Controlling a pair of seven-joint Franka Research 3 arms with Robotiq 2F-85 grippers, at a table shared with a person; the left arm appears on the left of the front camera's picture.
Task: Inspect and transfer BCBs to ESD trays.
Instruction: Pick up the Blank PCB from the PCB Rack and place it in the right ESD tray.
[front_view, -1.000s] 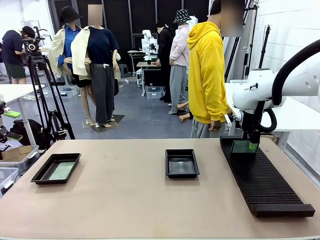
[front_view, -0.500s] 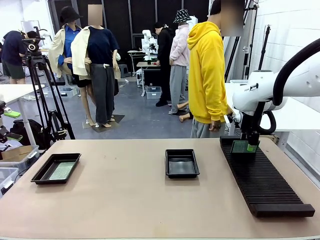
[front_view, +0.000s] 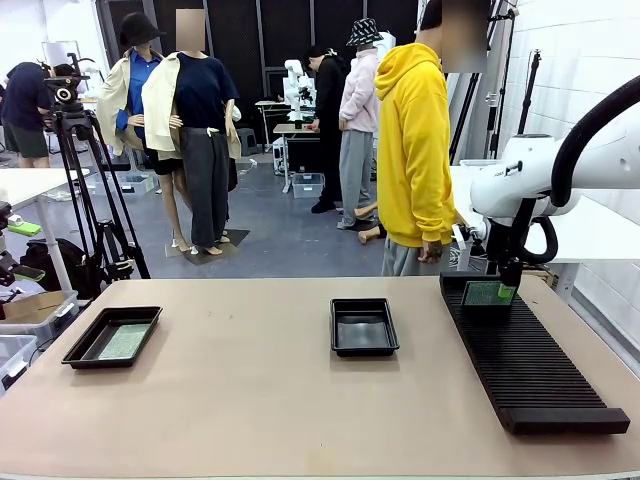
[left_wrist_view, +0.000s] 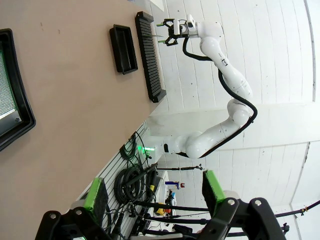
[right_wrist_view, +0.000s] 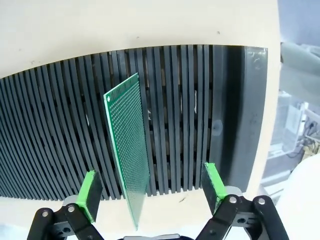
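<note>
Beige surface (front_view: 250, 410) carries a black rack (front_view: 525, 365) where a green board (right_wrist_view: 127, 150) stands on edge, untouched, between the wide-open fingers of the right gripper (right_wrist_view: 152, 187). Left gripper (left_wrist_view: 155, 192) hangs open, empty, near a tray (front_view: 98, 364) holding another board (front_view: 124, 342).

Green dot-grid BCB (right_wrist_view: 127, 150); black ribbed rack (right_wrist_view: 190, 115); tan table (front_view: 250, 400).

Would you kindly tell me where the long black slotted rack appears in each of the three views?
Front view: the slotted rack lies on the table, at its right side.
Left wrist view: a narrow dark strip near the top, beside the empty tray.
Right wrist view: it spans the middle, a green board standing in it.
Shared landmark: the right tool, open at one end of the rack.
</note>
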